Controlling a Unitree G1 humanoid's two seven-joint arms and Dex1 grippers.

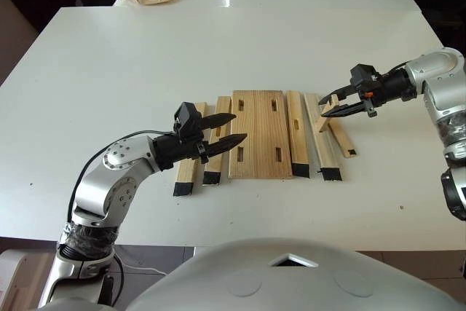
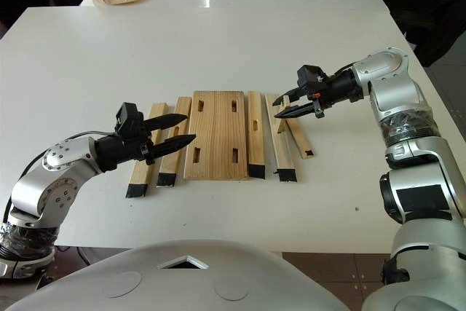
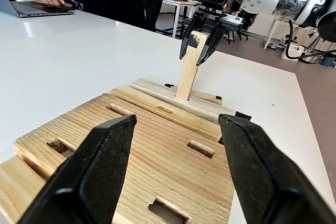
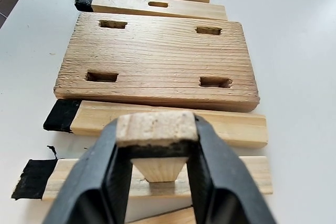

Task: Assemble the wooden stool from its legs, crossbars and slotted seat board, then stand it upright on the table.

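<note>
Pale pine, square-cut: a short crossbar stands tilted, its top end clenched in the right gripper, that arm stretched out level. The left gripper hovers with jaws spread over the grainy slotted seat board's edge. Black-tipped legs lie flat beneath its fingers.

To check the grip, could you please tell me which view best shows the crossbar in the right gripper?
The left wrist view: the crossbar stands nearly upright, full length, its top clamped by the right gripper. The right wrist view gives its clamped end face; the eye views show it small, partly behind the gripper.
</note>
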